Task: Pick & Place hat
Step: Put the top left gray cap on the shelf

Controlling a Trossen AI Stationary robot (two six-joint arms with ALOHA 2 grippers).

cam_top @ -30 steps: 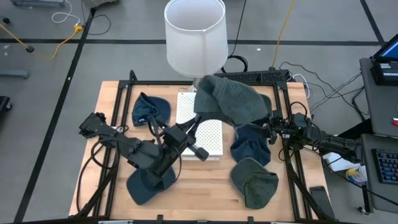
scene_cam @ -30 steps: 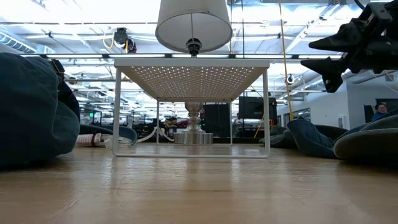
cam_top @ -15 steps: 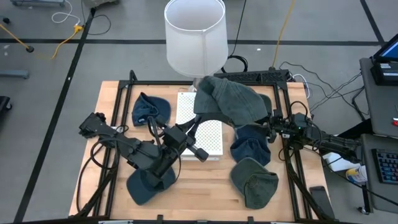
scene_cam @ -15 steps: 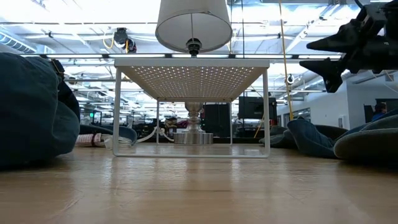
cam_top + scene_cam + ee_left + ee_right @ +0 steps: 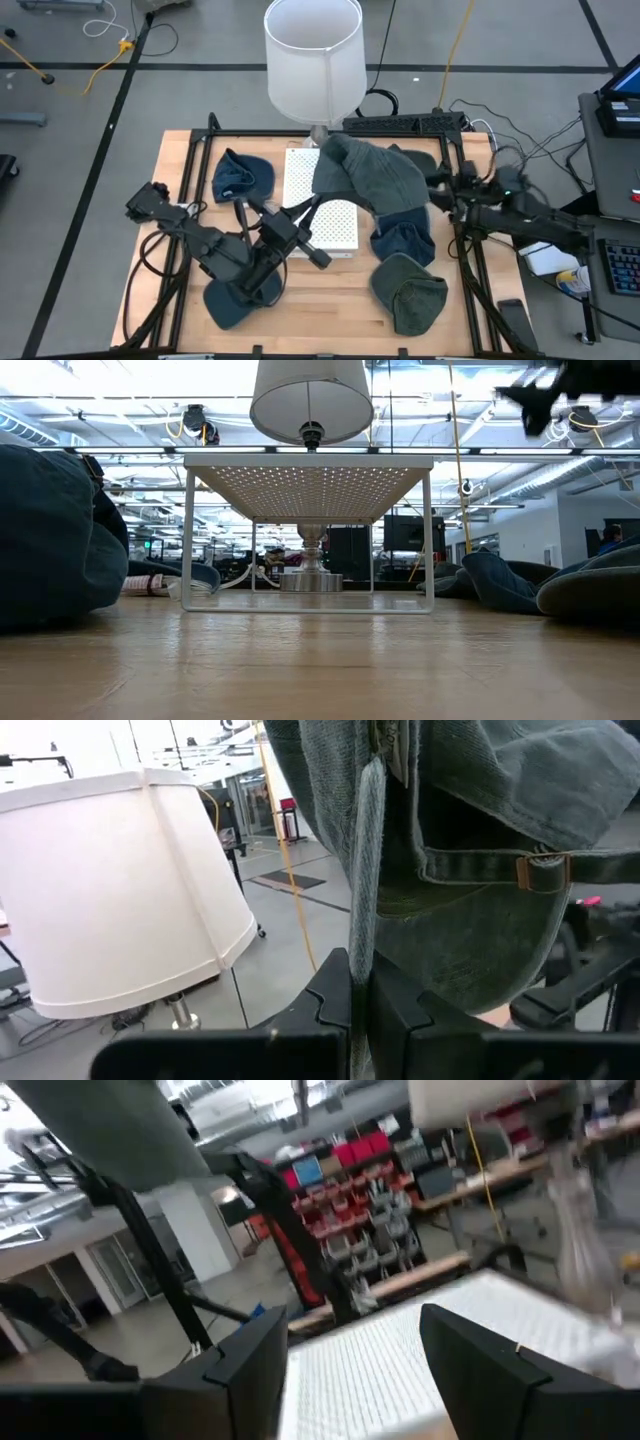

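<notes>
One grey-green hat [image 5: 372,176] is being held aloft over the white perforated rack [image 5: 322,203], clamped in the left gripper [image 5: 358,988]; the right gripper [image 5: 440,180], fingers apart, is rising quickly just right of it.

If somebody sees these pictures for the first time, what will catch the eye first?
Probably the grey-green hat held up over the white rack at the table's middle, pinched in the left gripper. Next, the big white lampshade at the table's far edge. The right gripper is open at the right, near the raised hat.
</notes>
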